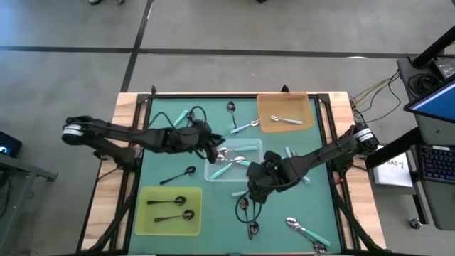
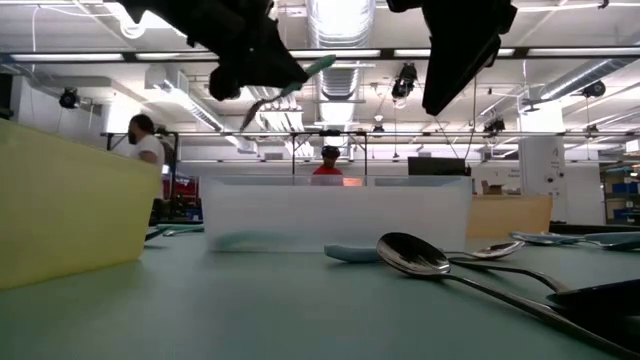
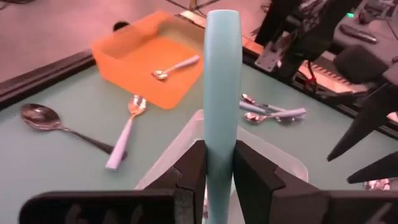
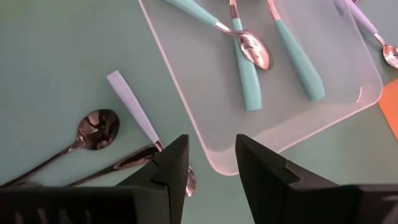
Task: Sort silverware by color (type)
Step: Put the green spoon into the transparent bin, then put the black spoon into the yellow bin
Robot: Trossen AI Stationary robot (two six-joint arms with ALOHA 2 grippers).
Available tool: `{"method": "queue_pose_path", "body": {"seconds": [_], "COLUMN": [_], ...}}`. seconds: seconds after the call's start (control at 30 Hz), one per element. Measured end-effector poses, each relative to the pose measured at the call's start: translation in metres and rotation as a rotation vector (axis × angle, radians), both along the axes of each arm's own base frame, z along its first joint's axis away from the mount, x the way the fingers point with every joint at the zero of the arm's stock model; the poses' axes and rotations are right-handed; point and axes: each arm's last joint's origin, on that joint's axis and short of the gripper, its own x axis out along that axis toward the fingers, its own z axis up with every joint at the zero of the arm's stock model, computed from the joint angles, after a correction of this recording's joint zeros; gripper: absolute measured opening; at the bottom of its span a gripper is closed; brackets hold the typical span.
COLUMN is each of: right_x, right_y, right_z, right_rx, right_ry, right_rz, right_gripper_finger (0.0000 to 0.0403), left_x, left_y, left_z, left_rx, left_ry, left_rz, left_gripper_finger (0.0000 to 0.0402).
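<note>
A teal-handled spoon (image 3: 222, 81) is clamped by its handle between the fingers of the left gripper (image 3: 221, 165) — the handle stands up past the fingertips, and in the low view the spoon (image 2: 285, 92) is seen lifted clear of the table. Directly below and ahead of that gripper lies the clear tray (image 1: 233, 159), in which several teal-handled spoons (image 4: 249, 59) are already laid. Beyond it, the orange tray (image 3: 146, 53) holds one pale-handled spoon (image 3: 177, 66), and a second pale-handled spoon (image 3: 126, 129) rests on the mat just outside it. The right gripper (image 4: 211, 163) is held spread apart and empty, just off the clear tray's corner — a pale-handled spoon (image 4: 132, 106) and two dark spoons (image 4: 93, 134) lie beside its fingers.
</note>
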Motion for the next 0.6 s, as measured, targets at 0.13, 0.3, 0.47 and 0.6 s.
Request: {"method": "queue_pose_path", "body": {"seconds": [0.13,0.3,0.47,0.6], "right_x": [-0.001,-0.003,-0.004,-0.005], "right_y": [0.002,0.007,0.011,0.013], "right_z": [0.000,0.000,0.000,0.000], "right_rx": [0.002,0.005,0.006,0.006], "right_ry": [-0.002,-0.005,-0.005,-0.005], "right_rz": [0.004,0.007,0.020,0.026], "right_gripper_finger": [0.0123,0.0123,0.0123,0.0123], "left_x": [0.011,0.020,0.021,0.017], "left_y": [0.000,-0.004,-0.005,-0.004], "left_z": [-0.018,-0.037,-0.034,-0.016], "left_rx": [-0.006,-0.070,-0.042,0.026], "left_ry": [0.047,0.110,0.142,0.221], "left_rz": [0.002,-0.092,-0.148,-0.185], "left_gripper_finger": [0.0052,0.0074,0.0103,0.0122]}}
